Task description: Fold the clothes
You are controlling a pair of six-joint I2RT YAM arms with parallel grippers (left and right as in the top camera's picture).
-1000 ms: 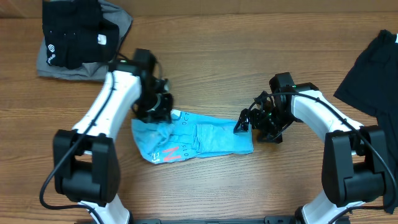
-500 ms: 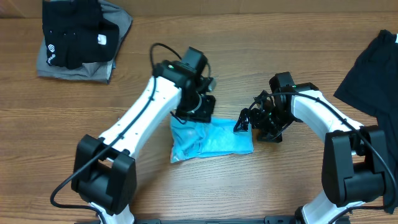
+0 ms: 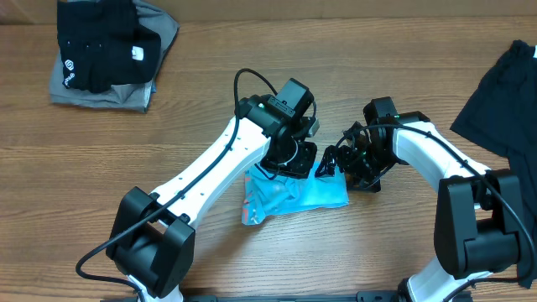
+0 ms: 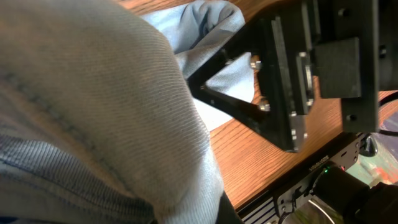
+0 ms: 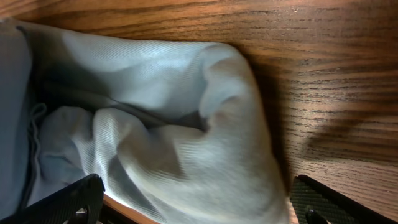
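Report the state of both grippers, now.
Left gripper: closed, holding a fold of the light blue cloth T-shirt.
Right gripper: open, jaws wide apart at the T-shirt's edge, gripping nothing.

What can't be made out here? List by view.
Overhead: how the left gripper holds the blue T-shirt; its own wrist covers the jaws.
Left wrist: blurred cloth fills the left half; fingertips hidden.
Right wrist: right gripper fingers mostly cut off by the bottom edge.
Overhead: black garment cut off by the right edge.
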